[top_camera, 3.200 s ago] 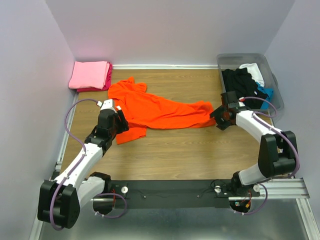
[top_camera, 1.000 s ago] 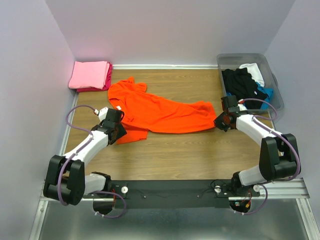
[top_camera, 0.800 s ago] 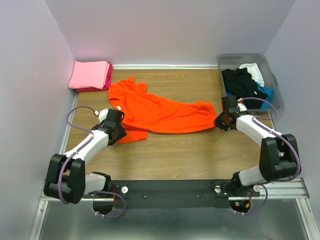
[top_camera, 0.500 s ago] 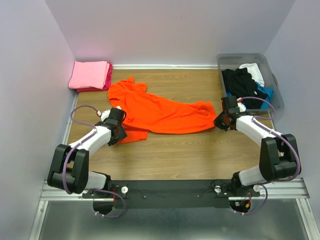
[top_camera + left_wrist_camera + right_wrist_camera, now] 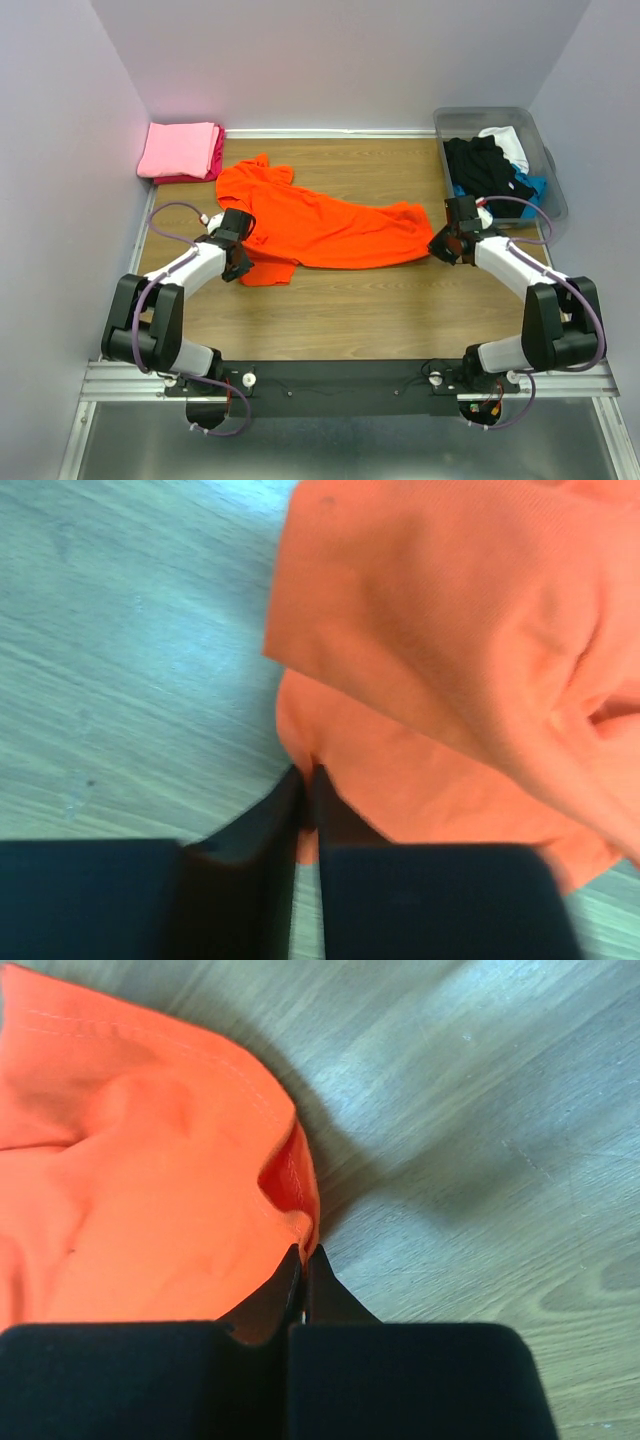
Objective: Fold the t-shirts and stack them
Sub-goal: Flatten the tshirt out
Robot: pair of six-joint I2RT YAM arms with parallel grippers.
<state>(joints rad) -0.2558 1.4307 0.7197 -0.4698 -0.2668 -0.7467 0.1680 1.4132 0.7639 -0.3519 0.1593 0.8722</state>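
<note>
A bright orange t-shirt (image 5: 320, 225) lies rumpled across the middle of the wooden table. My left gripper (image 5: 238, 268) is shut on its lower left edge (image 5: 330, 780), the cloth pinched between the black fingers (image 5: 262, 830). My right gripper (image 5: 437, 247) is shut on the shirt's right corner (image 5: 298, 1222), where the hem folds up between the fingertips. Folded pink and magenta t-shirts (image 5: 181, 151) are stacked at the back left. Black, white and blue t-shirts (image 5: 490, 165) lie in the bin.
A translucent grey plastic bin (image 5: 548, 190) stands at the back right against the wall. Purple walls close the table on three sides. The arm bases and a black rail (image 5: 340, 380) run along the near edge.
My left gripper came down onto the orange t-shirt's lower left edge and closed on it. The right gripper closed on the right corner.
</note>
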